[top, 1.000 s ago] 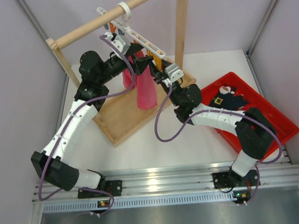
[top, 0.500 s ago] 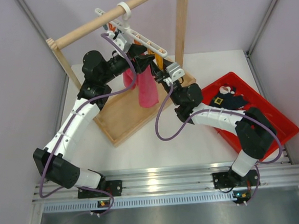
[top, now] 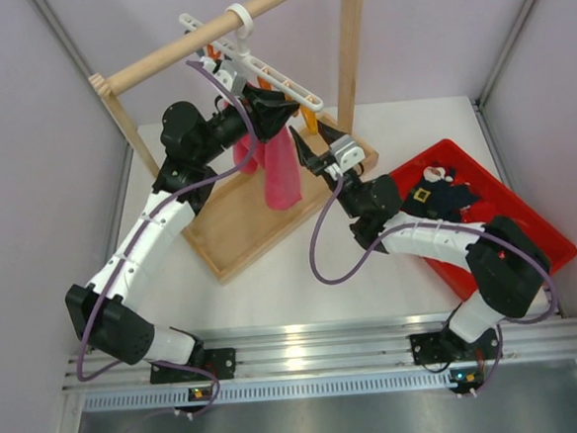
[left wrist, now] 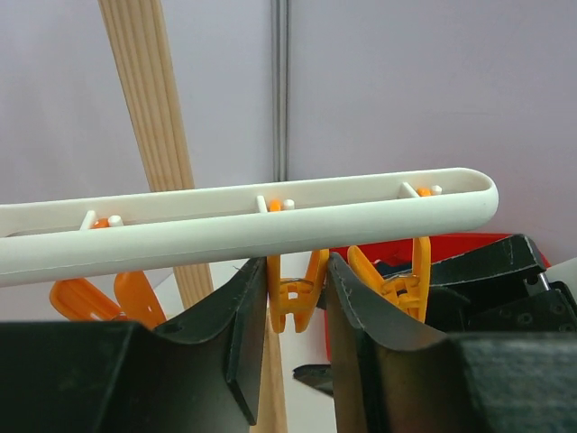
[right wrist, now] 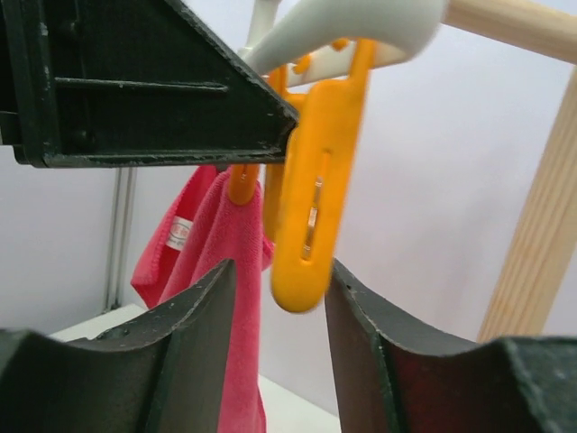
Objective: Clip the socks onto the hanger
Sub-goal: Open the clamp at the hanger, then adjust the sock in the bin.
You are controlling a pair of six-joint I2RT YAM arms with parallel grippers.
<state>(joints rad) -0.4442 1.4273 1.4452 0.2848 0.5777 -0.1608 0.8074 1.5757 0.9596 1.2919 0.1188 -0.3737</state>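
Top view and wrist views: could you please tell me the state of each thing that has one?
hanger: hung on the wooden rail by its ring hook.
left gripper: shut on the middle orange clip.
right gripper: open, end orange clip between its fingers.
pink cloth: hanging clipped to the hanger.
socks: loose in the red bin, unclipped.

The top camera sits high behind the 2 arm bases, looking down and forward across the bench (top: 264, 292) to the wooden rail frame (top: 159, 59); it is the far, wide view. The left wrist camera looks out level between the left claw (left wrist: 297, 262) fingers, very near the hanger (left wrist: 243, 221) bar's side. The right wrist camera tilts upward past the right claw (right wrist: 279, 271), close under what seems the hanger's end. All 3 share the hanger and its orange clips (left wrist: 290, 302); the pink cloth (right wrist: 212, 234) shows from above and from the right wrist.
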